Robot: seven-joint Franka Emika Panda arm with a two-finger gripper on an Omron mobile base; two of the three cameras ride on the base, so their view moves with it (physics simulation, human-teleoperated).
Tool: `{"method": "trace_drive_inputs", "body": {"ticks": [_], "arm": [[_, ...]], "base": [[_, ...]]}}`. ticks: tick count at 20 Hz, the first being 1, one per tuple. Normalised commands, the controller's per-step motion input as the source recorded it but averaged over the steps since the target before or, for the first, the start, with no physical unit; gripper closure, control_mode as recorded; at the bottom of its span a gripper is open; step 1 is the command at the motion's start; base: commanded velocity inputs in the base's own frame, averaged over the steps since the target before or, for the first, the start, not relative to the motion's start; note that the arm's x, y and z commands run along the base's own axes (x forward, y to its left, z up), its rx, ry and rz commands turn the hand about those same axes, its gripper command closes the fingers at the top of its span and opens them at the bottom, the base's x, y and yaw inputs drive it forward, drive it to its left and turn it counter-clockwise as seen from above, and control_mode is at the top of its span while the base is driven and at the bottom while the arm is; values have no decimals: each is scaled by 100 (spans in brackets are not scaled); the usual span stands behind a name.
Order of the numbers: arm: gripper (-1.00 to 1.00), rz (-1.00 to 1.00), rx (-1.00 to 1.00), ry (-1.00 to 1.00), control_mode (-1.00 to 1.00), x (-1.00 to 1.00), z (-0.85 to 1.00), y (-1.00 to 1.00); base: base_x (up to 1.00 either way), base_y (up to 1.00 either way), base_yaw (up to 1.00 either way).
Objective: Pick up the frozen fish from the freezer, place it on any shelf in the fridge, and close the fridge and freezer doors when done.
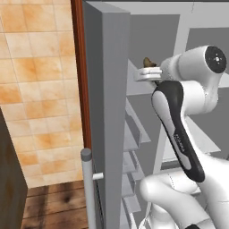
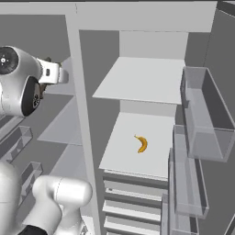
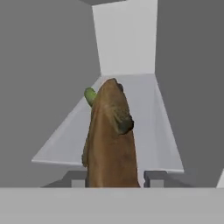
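Inside the freezer point(image 1: 147, 85), the gripper point(image 3: 114, 177) is clamped on the frozen fish point(image 3: 111, 140), fridge shelf point(image 2: 142, 80) at three o'clock, placing and door-closing remaining.

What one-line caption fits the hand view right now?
Gripper shut on the frozen fish, held above a pale freezer shelf, green cucumber peeking out behind it.
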Motion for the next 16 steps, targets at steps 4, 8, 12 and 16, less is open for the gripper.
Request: {"method": "trace_drive_inputs", "body": {"ticks": [4, 8, 12, 16], "arm": [[100, 2, -16, 33, -100, -100, -6, -54], [100, 0, -17, 8, -100, -100, -29, -97], [100, 0, -8, -3, -100, -100, -11, -100], [100, -4, -1, -2, -100, -14, 0, -100]], "base": [[0, 0, 0], [0, 0, 0], [0, 0, 0], [0, 0, 0]]}}
